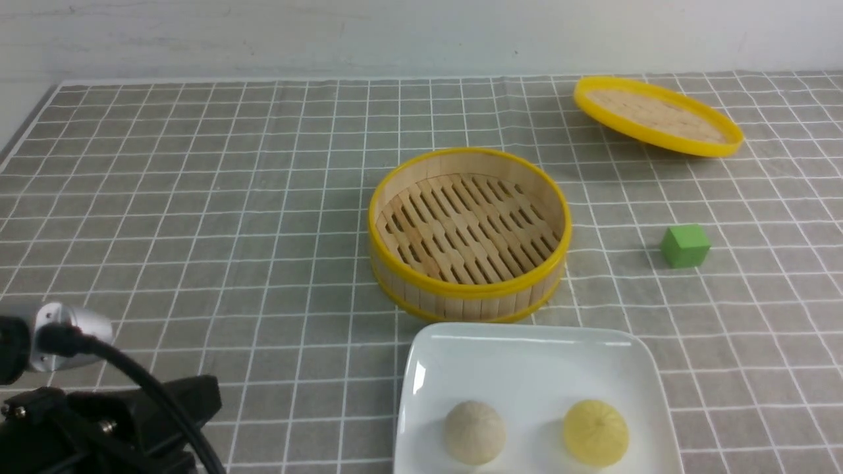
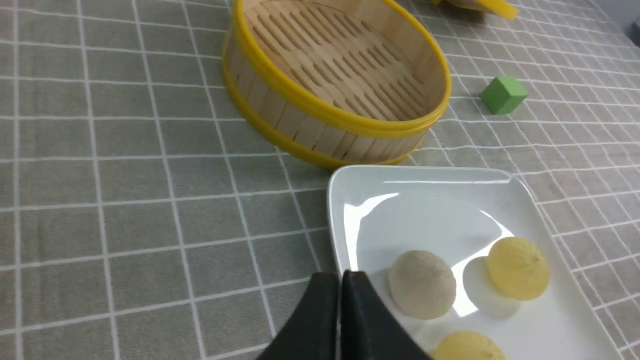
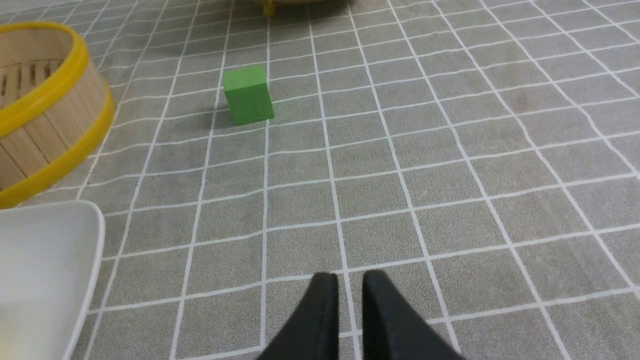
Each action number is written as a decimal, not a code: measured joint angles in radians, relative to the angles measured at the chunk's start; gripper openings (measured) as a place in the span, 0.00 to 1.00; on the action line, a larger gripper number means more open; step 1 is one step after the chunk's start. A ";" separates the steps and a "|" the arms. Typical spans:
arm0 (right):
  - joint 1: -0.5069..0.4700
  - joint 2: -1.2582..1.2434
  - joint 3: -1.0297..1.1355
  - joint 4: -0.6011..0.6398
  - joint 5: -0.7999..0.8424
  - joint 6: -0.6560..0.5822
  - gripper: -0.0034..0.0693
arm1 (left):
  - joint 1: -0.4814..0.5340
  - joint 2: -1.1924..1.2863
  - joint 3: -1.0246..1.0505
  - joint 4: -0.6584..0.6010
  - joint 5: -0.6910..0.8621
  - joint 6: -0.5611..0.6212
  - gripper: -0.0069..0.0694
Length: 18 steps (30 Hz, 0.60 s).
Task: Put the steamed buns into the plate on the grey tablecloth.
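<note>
Buns (image 1: 474, 432) already sit in the plate (image 1: 527, 339), between my left gripper (image 2: 341, 276) and right gripper (image 3: 351, 277), both empty, the left nearly closed and the right slightly open, so I'd likely withdraw each outward.

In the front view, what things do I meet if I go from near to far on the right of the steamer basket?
Yellow bun, green cube, yellow-rimmed lid.
</note>
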 joint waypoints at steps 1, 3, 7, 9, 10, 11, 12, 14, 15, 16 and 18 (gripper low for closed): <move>0.000 0.000 0.000 0.000 0.000 0.000 0.18 | 0.017 -0.008 0.003 -0.012 0.006 0.016 0.14; 0.000 0.000 0.000 0.000 0.000 0.000 0.19 | 0.099 -0.037 0.018 -0.078 0.025 0.104 0.15; 0.000 0.000 0.000 0.000 0.000 0.000 0.20 | 0.274 -0.129 0.076 -0.209 0.004 0.425 0.15; 0.000 0.000 0.000 0.000 0.000 0.000 0.20 | 0.350 -0.177 0.109 -0.270 -0.022 0.569 0.16; 0.000 0.000 0.000 0.000 0.000 0.000 0.20 | 0.369 -0.189 0.118 -0.285 -0.029 0.602 0.16; 0.000 0.000 0.000 0.000 0.000 0.000 0.20 | 0.442 -0.245 0.157 -0.348 -0.053 0.723 0.16; 0.000 0.000 0.000 0.000 0.000 0.000 0.20 | 0.488 -0.273 0.176 -0.369 -0.059 0.760 0.16; 0.000 0.000 0.000 0.000 0.000 0.000 0.20 | 0.580 -0.355 0.223 -0.401 -0.062 0.812 0.16; 0.000 0.000 0.000 0.000 0.000 0.000 0.20 | 0.580 -0.363 0.228 -0.402 -0.062 0.815 0.16; 0.000 0.000 0.000 0.000 0.000 0.000 0.20 | 0.659 -0.422 0.266 -0.403 -0.063 0.830 0.16; 0.000 0.000 0.000 0.000 0.000 0.000 0.21 | 0.734 -0.481 0.313 -0.394 -0.063 0.837 0.16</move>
